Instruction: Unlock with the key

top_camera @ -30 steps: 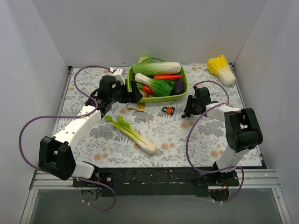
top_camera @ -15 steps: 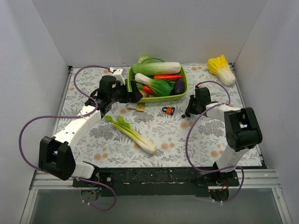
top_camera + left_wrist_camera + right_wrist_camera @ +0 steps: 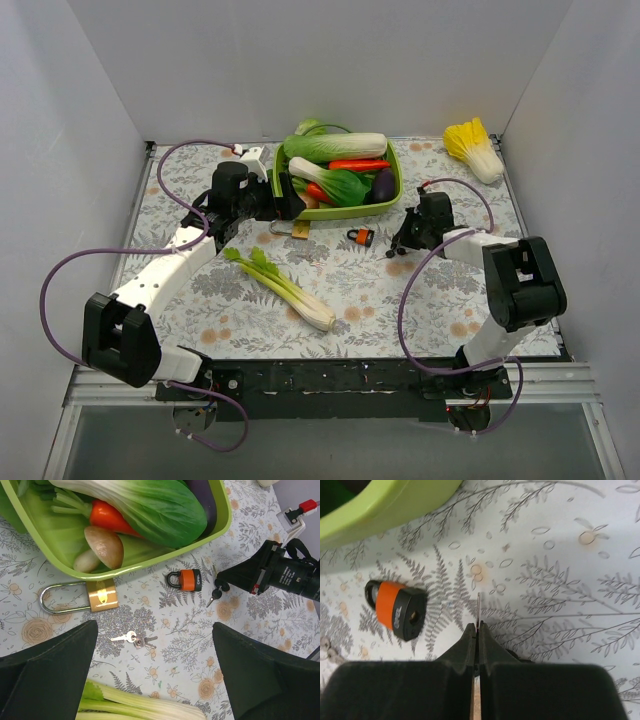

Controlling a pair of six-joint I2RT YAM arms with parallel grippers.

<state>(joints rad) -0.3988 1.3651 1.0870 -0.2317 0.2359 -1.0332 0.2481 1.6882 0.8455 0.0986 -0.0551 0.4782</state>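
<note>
Orange padlock [image 3: 397, 611] lies on its side on the floral mat [image 3: 560, 595]. R gripper [image 3: 476, 630] has its fingers pressed together on the key [image 3: 478, 609]; the blade sticks out beside the lock, not touching. R wrist cam shows that pinch. L wrist cam adds a brass padlock [image 3: 102, 594] just beside the green tray [image 3: 150, 566] rim, plus a silver key bunch [image 3: 134, 639]. L gripper [image 3: 154, 624] fingers are spread w/ nothing between. Bare mat lies to the key's right.

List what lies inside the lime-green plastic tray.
The lime-green plastic tray holds a long pale cabbage, red pepper, bok choy, dark purple eggplant and brown mushroom. Whatever lies beneath them is covered.
</note>
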